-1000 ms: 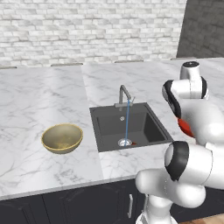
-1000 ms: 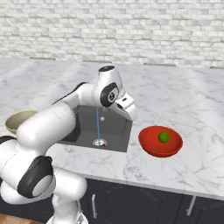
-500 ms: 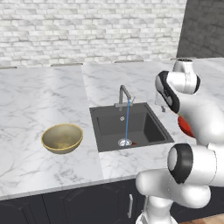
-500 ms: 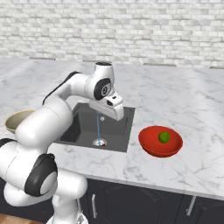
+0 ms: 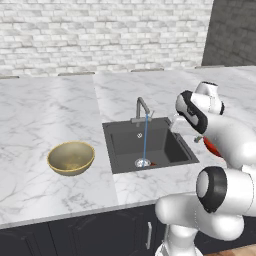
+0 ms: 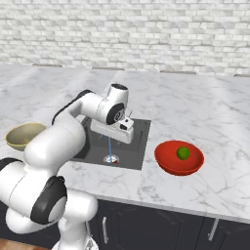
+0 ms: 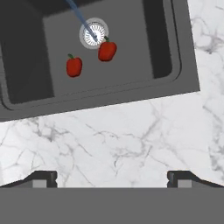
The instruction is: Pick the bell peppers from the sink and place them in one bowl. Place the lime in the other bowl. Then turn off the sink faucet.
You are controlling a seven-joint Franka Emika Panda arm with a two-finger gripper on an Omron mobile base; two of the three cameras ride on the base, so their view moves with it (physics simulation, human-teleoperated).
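While water is running from the sink faucet [image 5: 143, 109] onto the drain [image 7: 94, 33], the gripper [image 7: 112, 177] is hovering over the marble desk [image 7: 131, 135] at the sink's [image 7: 127, 83] edge, its jaws standing wide apart and gripping nothing. Two bell peppers are lying on the sink floor: one [image 7: 107, 50] is touching the drain's rim, the other [image 7: 74, 66] is sitting just beside it. The lime [image 6: 183, 153] is resting inside the red bowl [image 6: 171, 163] on the desk beside the sink. The tan bowl [image 5: 71, 158] is standing on the desk at the sink's other side.
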